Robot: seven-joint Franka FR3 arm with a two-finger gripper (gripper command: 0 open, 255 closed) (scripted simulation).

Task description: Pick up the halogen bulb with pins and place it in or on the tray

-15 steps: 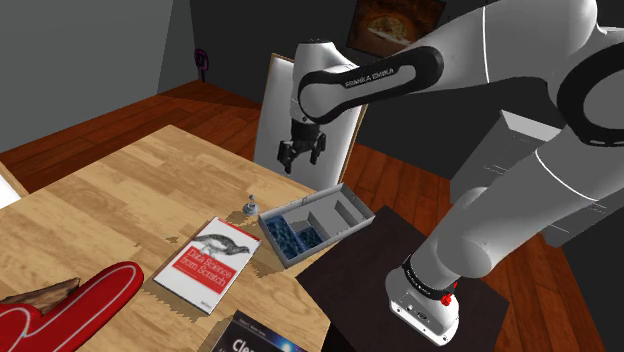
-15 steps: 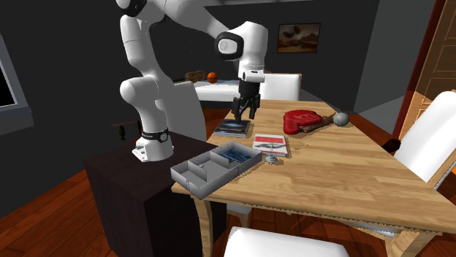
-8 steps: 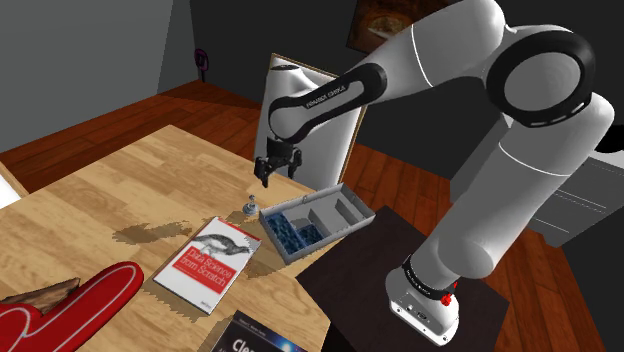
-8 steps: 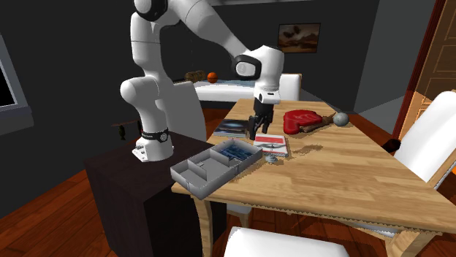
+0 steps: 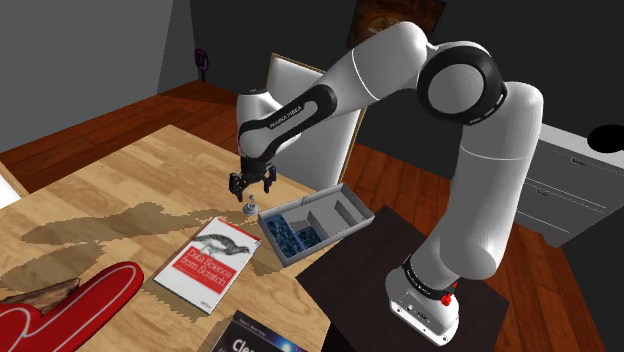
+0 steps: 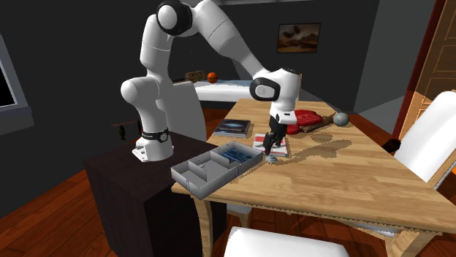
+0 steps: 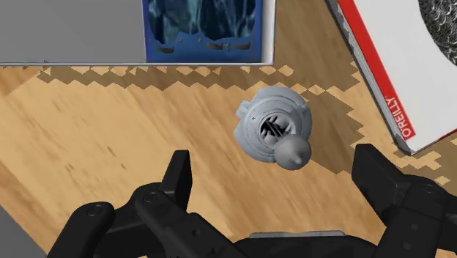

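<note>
On the shoulder view's left, a red mitt [image 5: 92, 298] is lying at the table [image 5: 120, 190] edge, and a white book [image 5: 208, 262] with a red band is lying flat next to it. Further right, the bulb [image 5: 251, 207] is standing on the wood, free of the book and just beside the near corner of the tray [image 5: 335, 238]. It is not in the tray. I am holding the gripper [image 5: 252, 186] right above the bulb, pointing down. The grey tray is sitting at the table's edge, with blue contents in the compartment nearest the bulb, and the dark stand [image 5: 370, 290] is showing at the right. In the second exterior view the tray [image 6: 219, 182] is lying on the left, and the gripper [image 6: 271, 143] is hanging low over the bulb [image 6: 272, 157]. The mitt [image 6: 302, 118] and a grey ball [image 6: 340, 118] are lying beyond it to the right. Through the wrist camera I am seeing the fingers [image 7: 178, 176] spread wide, with the grey bulb [image 7: 277, 134] sitting in the gap ahead of them and neither finger touching it. The tray [image 7: 73, 33] is lying beyond the bulb, and the book [image 7: 373, 66] is lying off to one side of it.
</note>
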